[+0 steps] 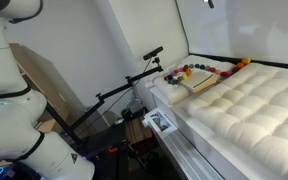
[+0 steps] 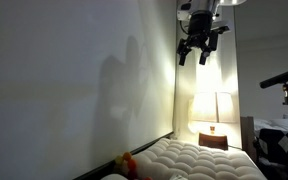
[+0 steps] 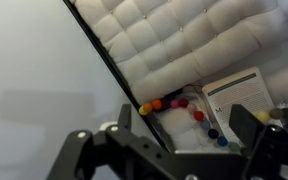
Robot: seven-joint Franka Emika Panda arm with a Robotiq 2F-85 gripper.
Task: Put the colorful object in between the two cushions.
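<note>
Well above the tufted cushion (image 2: pixel 204 160), fingers (image 2: pixel 182 56) hang spread and empty — bead string (image 3: pixel 179 102) along its edge.

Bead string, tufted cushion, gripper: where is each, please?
bead string (image 3: pixel 169 103), wrist view, on one bead.
tufted cushion (image 1: pixel 259 105), exterior view, on its quilted top.
gripper (image 2: pixel 193 58), exterior view, between its open fingertips.

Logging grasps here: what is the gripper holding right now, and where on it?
Nothing. The gripper hangs open in the air, well above the bead string lying untouched.

Colourful bead string (image 1: pixel 209 71) lies beside tufted cushion (image 1: pixel 254 105).
</note>
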